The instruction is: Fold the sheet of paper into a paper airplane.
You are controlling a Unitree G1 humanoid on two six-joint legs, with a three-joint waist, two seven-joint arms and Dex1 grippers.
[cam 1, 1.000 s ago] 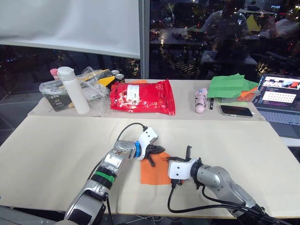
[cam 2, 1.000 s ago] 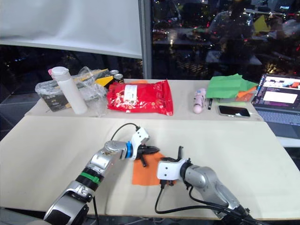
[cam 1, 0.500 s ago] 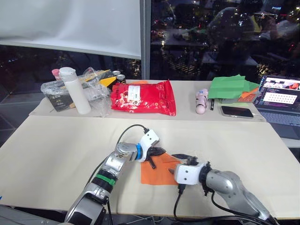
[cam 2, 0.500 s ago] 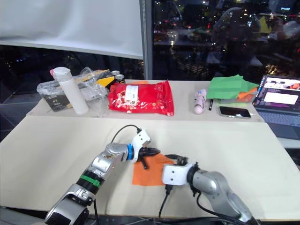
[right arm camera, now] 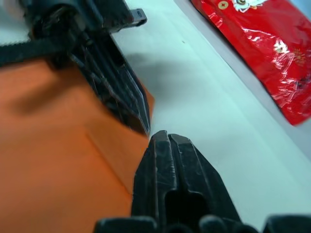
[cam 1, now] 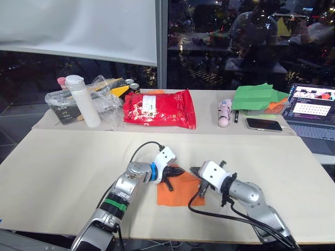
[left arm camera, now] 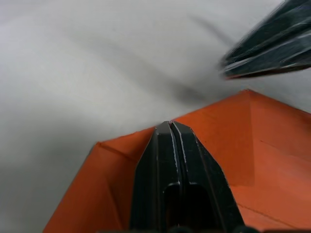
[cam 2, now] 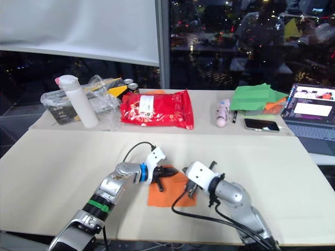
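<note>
**Right gripper swings up to the paper's far corner**

Since half a second ago the right gripper (cam 1: 194, 171) has moved from the near right edge of the sheet of paper (cam 1: 180, 191) up to its far right corner, and its white wrist block now sits higher over the table (cam 1: 63, 172).

The orange sheet lies flat near the table's front edge, between the two arms, with a folded flap along its far side. The left gripper (cam 1: 176, 170) rests on the sheet's far left corner, fingers pressed together with nothing between them. The right gripper's fingers (right arm camera: 167, 165) are likewise closed on nothing, their tips just beside the left gripper's tips at the far edge of the paper.

Well behind, on the second table, lie a red snack bag (cam 1: 159, 108), a white bottle (cam 1: 84, 100), a clear plastic bag of items (cam 1: 78, 102), a green paper stack (cam 1: 259, 97), a phone (cam 1: 264, 124) and a laptop (cam 1: 313, 107).
</note>
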